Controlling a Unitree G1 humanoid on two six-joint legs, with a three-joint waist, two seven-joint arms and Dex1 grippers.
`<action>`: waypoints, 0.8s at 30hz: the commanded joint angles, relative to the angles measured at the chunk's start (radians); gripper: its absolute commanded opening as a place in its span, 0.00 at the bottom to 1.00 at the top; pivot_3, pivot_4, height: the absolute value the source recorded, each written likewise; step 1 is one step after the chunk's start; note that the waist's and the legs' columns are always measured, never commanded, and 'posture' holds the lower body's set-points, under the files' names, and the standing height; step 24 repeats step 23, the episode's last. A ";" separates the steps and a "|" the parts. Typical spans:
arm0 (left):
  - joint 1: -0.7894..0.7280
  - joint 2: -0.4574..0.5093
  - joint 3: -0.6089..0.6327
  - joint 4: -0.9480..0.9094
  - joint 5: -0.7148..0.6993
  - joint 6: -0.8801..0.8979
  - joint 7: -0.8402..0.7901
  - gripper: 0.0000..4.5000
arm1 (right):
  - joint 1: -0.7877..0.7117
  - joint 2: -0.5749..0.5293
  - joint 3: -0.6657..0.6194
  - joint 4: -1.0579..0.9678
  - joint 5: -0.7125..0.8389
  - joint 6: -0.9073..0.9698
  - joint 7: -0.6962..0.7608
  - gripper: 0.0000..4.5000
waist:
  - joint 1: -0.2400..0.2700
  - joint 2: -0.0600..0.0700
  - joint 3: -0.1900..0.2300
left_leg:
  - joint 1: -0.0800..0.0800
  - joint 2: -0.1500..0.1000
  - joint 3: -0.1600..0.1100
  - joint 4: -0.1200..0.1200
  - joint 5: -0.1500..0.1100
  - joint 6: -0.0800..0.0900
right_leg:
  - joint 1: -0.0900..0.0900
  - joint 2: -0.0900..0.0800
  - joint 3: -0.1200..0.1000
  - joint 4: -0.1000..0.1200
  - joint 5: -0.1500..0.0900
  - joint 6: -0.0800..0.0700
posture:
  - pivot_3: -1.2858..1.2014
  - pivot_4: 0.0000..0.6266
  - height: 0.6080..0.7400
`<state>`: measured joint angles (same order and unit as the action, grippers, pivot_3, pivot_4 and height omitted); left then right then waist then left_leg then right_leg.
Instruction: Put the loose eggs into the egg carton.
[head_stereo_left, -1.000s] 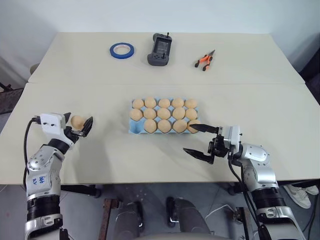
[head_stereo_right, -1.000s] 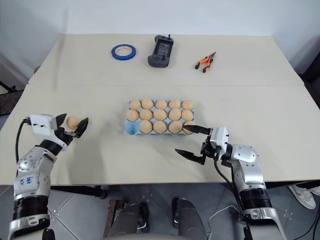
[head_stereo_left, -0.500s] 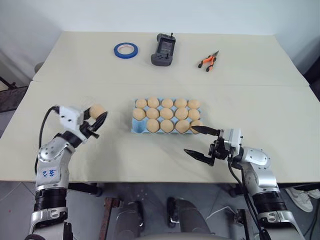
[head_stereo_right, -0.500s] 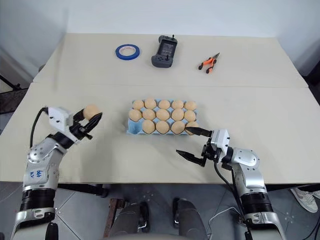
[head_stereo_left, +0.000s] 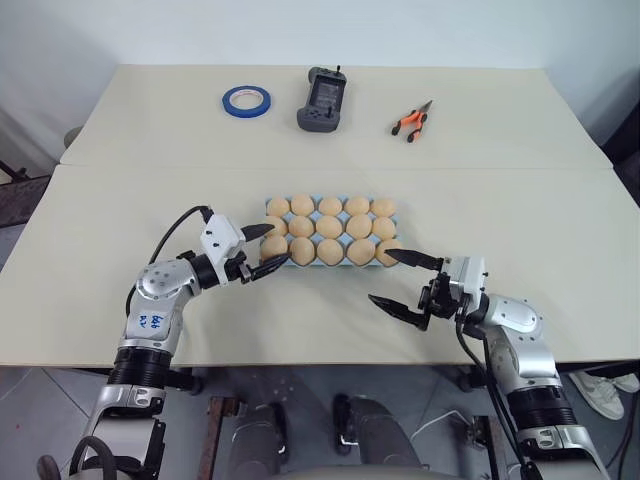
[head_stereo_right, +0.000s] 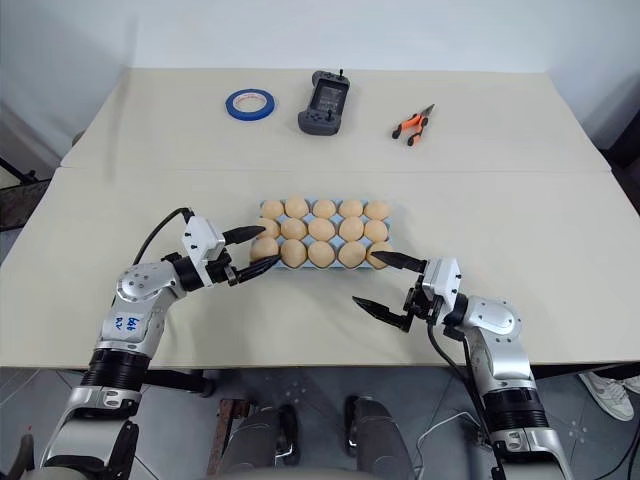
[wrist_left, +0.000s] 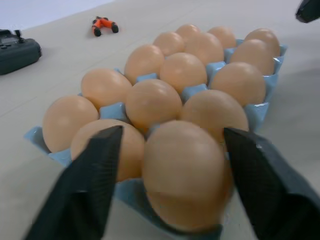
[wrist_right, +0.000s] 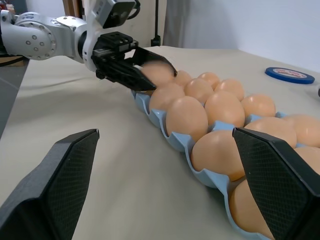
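Note:
The light blue egg carton (wrist_left: 257, 114) lies mid-table with an egg in every cup I can see. One pale tan egg (wrist_left: 185, 175) rests in the near-left corner cup. My left gripper (head_stereo_left: 278, 246) is level at that corner. It is open, with one black finger (wrist_left: 95, 175) on each side of that egg and a small gap between them. My right gripper (head_stereo_left: 382, 277) hovers just off the carton's near-right corner, pointing left. Its fingers are wide open with nothing between them.
Along the table's far side lie a blue tape roll (head_stereo_left: 245, 99), a black handheld device (head_stereo_left: 320, 100) and orange-handled pliers (head_stereo_left: 410, 120). A seam (head_stereo_left: 150, 167) crosses the table behind the carton.
My left arm swung right from the table's left side, carrying an egg to the carton's near-left corner. That egg now sits in the cup with the fingers spread. The right arm stayed put.

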<state>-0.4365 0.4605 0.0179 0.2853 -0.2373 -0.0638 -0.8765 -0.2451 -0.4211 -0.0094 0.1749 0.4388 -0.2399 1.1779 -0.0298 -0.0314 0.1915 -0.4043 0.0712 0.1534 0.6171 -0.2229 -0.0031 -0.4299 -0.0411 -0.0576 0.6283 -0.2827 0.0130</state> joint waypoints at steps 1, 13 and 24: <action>0.019 0.050 0.053 -0.035 -0.009 -0.019 0.007 0.99 | 0.010 -0.005 -0.017 -0.041 0.009 -0.009 -0.009 1.00 | -0.002 0.000 0.000 | 0.000 0.000 0.000 0.000 0.000 0.000 | 0.000 0.000 0.000 0.000 0.000 0.000 | 0.52 0.24 1.00; 0.313 0.235 0.232 -0.106 -0.088 0.019 -0.058 0.99 | -0.020 -0.046 -0.035 0.027 0.006 -0.008 0.011 1.00 | -0.003 0.000 0.000 | 0.000 0.001 0.000 -0.001 -0.001 -0.001 | -0.001 -0.002 0.000 0.000 -0.001 -0.002 | 0.52 0.24 1.00; 0.376 0.204 0.247 -0.216 -0.112 0.026 -0.027 0.99 | -0.063 -0.041 -0.034 0.084 -0.006 -0.017 0.026 1.00 | 0.001 0.000 0.000 | 0.000 0.000 -0.002 -0.002 -0.001 0.000 | 0.000 -0.003 -0.001 -0.002 -0.002 -0.003 | 0.52 0.24 1.00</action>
